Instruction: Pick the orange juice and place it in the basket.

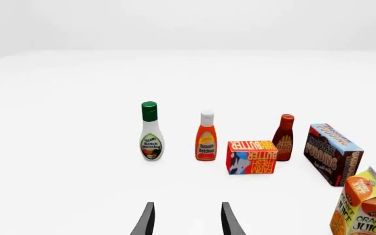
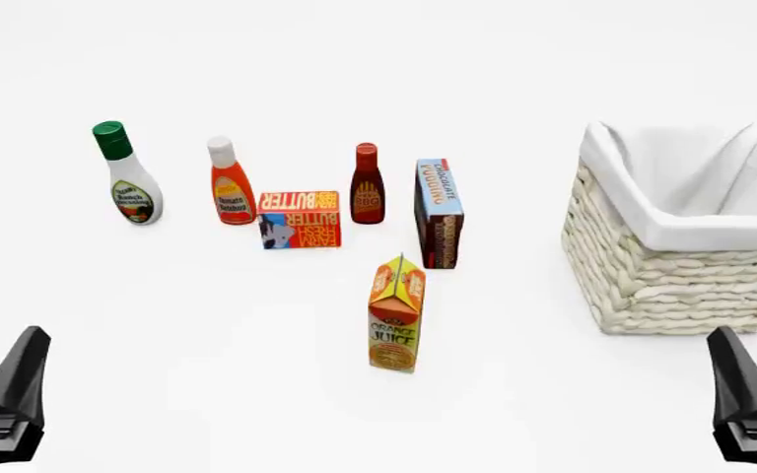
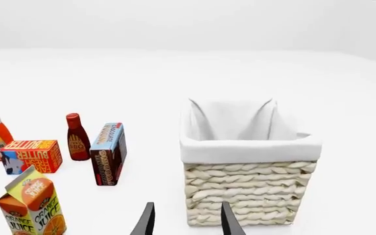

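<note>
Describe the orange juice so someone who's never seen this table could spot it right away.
Start at the big wicker basket on the right, then look left. The orange juice stands alone, nearer the arms than the row of bottles and boxes. It's the only gable-top carton, taller than the flat butter box.

We are looking at a simulated test scene, not a lived-in room: a featureless white bench is running off into an equally blank white backdrop, with no walls, furniture or clutter showing. Toy-like groceries are standing on it in a loose cluster: a ranch dressing bottle, a tomato ketchup bottle, a butter box and a chocolate pudding box. Everything is rendering flat and clean, with soft shadows, like computer graphics.
</note>
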`<action>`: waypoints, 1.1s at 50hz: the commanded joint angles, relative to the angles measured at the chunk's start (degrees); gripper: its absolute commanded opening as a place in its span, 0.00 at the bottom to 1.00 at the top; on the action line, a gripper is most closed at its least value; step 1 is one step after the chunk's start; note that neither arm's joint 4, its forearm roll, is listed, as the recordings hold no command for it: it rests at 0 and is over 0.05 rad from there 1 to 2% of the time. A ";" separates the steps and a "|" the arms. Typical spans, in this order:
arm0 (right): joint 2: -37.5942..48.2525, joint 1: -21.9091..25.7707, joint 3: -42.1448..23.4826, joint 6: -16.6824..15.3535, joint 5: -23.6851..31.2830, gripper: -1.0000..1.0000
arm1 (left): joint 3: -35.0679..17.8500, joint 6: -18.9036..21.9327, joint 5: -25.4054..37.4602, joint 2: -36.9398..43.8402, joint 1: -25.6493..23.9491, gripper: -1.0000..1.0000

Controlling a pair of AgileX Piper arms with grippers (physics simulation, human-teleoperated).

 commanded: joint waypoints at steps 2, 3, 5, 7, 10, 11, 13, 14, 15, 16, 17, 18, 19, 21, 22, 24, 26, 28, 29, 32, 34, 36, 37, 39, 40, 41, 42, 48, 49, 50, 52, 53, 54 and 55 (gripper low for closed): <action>1.17 0.28 -1.31 -0.46 1.00 1.00 | 0.07 0.01 -0.08 0.03 -0.12 1.00; 2.11 0.27 -1.67 -0.44 0.74 1.00 | 0.07 0.01 -0.10 0.05 -0.12 1.00; 2.44 1.09 -2.83 0.48 1.08 1.00 | 0.08 0.01 -0.21 0.15 -0.13 1.00; 3.60 0.85 -3.38 0.10 0.57 1.00 | 0.10 0.01 -0.31 0.23 -0.13 1.00; 7.02 2.28 -3.30 2.00 -2.40 1.00 | 0.13 0.00 -0.42 0.32 -0.12 1.00; 11.84 2.58 -3.24 1.98 -5.91 1.00 | 0.16 0.00 -0.52 0.39 -0.12 1.00; 16.94 3.87 -3.05 3.27 -10.07 1.00 | 0.19 -0.01 -0.65 0.50 -0.12 1.00; 18.81 3.91 -3.03 3.36 -11.50 1.00 | 0.19 0.00 -0.70 0.54 -0.13 1.00; 20.23 4.68 -2.98 4.07 -12.77 1.00 | 0.21 -0.01 -0.75 0.57 -0.12 1.00; 21.47 5.27 -2.96 4.87 -13.95 1.00 | 0.22 -0.01 -0.82 0.63 -0.12 1.00; 22.55 5.31 -3.00 4.99 -14.73 1.00 | 0.23 -0.01 -0.86 0.66 -0.12 1.00; 23.46 5.65 -3.02 5.17 -15.44 1.00 | 0.23 -0.01 -0.90 0.69 -0.12 1.00; 25.03 6.46 -3.03 6.21 -16.58 1.00 | 0.23 -0.01 -0.90 0.69 -0.12 1.00; 26.69 6.91 -3.09 7.06 -17.61 1.00 | 0.24 -0.01 -0.99 0.77 -0.12 1.00; 27.09 7.08 -3.13 7.28 -17.80 1.00 | 0.24 -0.01 -0.97 0.75 -0.12 1.00; 26.79 7.06 -3.54 7.57 -16.82 1.00 | 0.24 -0.01 -0.94 0.72 -0.12 1.00; 26.48 7.14 -3.99 8.41 -15.91 1.00 | 0.24 -0.01 -0.92 0.70 -0.12 1.00; 25.95 7.49 -4.60 9.41 -14.67 1.00 | 0.25 -0.02 -0.90 0.68 -0.12 1.00; 26.02 7.64 -4.83 10.10 -14.42 1.00 | 0.25 -0.02 -0.89 0.66 -0.12 1.00; 27.84 8.56 -5.41 11.62 -15.07 1.00 | 0.25 -0.01 -0.86 0.63 -0.12 1.00; 29.16 8.88 -5.64 12.19 -15.65 1.00 | 0.25 -0.02 -0.84 0.61 -0.12 1.00; 30.46 9.93 -6.33 13.45 -16.09 1.00 | 0.25 -0.02 -0.83 0.59 -0.12 1.00; 30.95 9.99 -6.77 13.36 -16.05 1.00 | 0.25 -0.02 -0.83 0.59 -0.12 1.00; 34.00 12.07 -8.67 13.98 -16.37 1.00 | 0.27 -0.02 -0.78 0.52 -0.12 1.00; 34.07 12.07 -8.68 13.98 -16.43 1.00 | 0.27 -0.02 -0.78 0.52 -0.12 1.00; 35.86 12.68 -9.52 14.45 -16.82 1.00 | 0.28 -0.02 -0.75 0.49 -0.12 1.00; 37.14 13.34 -10.18 14.66 -17.09 1.00 | 0.27 -0.03 -0.67 0.40 -0.14 1.00; 43.52 15.85 -13.78 17.73 -17.89 1.00 | 0.27 -0.01 -0.67 0.40 -0.12 1.00; 45.07 16.00 -14.44 18.50 -17.88 1.00 | 0.27 -0.04 -0.67 0.41 -0.13 1.00; 45.12 16.21 -14.92 18.44 -17.46 1.00 | 0.27 -0.02 -0.67 0.42 -0.12 1.00; 45.12 16.51 -15.39 18.76 -16.98 1.00 | 0.27 -0.02 -0.67 0.40 -0.14 1.00; 46.53 16.74 -16.57 19.86 -15.81 1.00 | 0.27 -0.01 -0.67 0.41 -0.12 1.00; 46.56 17.16 -16.95 20.35 -15.44 1.00 | 0.27 -0.02 -0.66 0.40 -0.11 1.00; 46.44 17.93 -17.52 21.13 -14.96 1.00 | 0.27 -0.02 -0.66 0.39 -0.12 1.00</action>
